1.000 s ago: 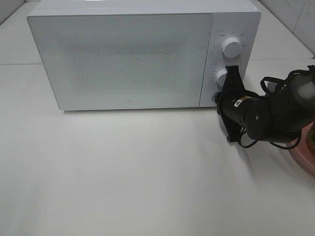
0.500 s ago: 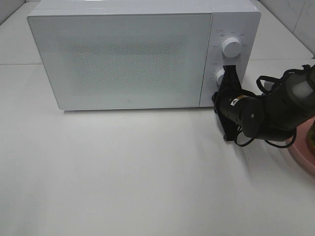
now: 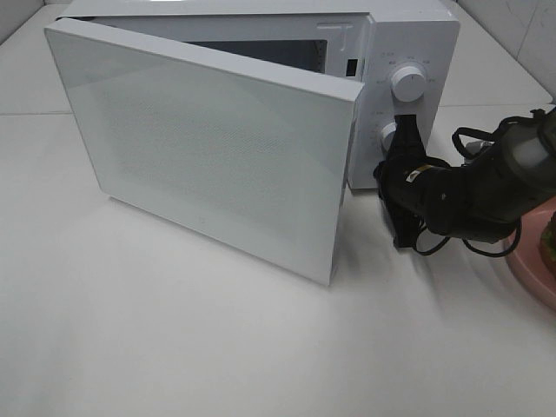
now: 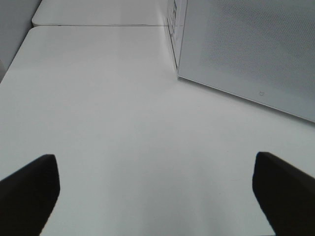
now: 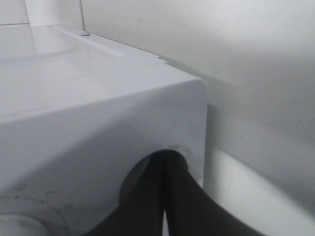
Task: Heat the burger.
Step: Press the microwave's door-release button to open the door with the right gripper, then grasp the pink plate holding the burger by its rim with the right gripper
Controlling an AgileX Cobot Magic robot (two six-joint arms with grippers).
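The white microwave (image 3: 423, 33) stands at the back of the table with its door (image 3: 208, 148) swung partly open to the front, hinged on the left. My right gripper (image 3: 384, 176) is shut, its tips against the bottom of the control panel, below the two knobs (image 3: 408, 81). In the right wrist view the shut fingers (image 5: 165, 169) press into a round recess in the panel. A sliver of the burger (image 3: 549, 246) shows at the right edge on the pink plate (image 3: 532, 276). My left gripper (image 4: 157, 196) is open over bare table, holding nothing; it is outside the exterior view.
The open door (image 4: 256, 49) juts out over the table in front of the microwave cavity. The right arm's cables (image 3: 473, 143) loop beside the microwave's right side. White table (image 3: 174, 330) spreads in front.
The microwave door, closed in both earlier frames, has sprung open towards the front. My right gripper has edged slightly left against the panel.
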